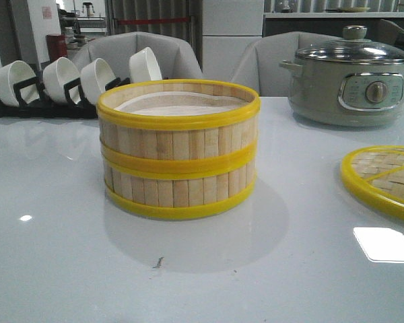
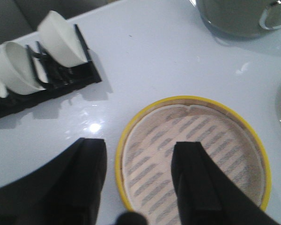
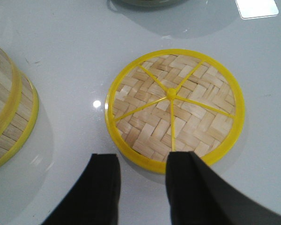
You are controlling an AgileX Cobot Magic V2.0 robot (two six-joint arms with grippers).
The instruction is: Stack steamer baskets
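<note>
Fingers of the left gripper [image 2: 143, 180] stand wide apart and hold nothing; in the left wrist view one dark finger hangs over the pale liner [image 2: 192, 154] inside the upper steamer basket [image 1: 178, 124] and the other over bare table outside its yellow rim, so the rim lies between them, though contact cannot be told. The right gripper [image 3: 143, 185] is likewise spread and empty, poised above the near edge of the woven bamboo lid [image 3: 174, 108], whose rim sits between its fingers. On the white table [image 1: 54, 269] the upper basket rests squarely on the lower steamer basket [image 1: 178, 185], their yellow rims meeting in one band, the stack upright at the middle of the table. The lid lies flat to the right of the stack, well apart from it, partly cut off by the front view's edge. A black rack of white bowls [image 1: 67, 84] stands far left, and an electric cooking pot [image 1: 350, 84] with a glass lid far right. Open tabletop surrounds the stack on the near, left and right sides.
</note>
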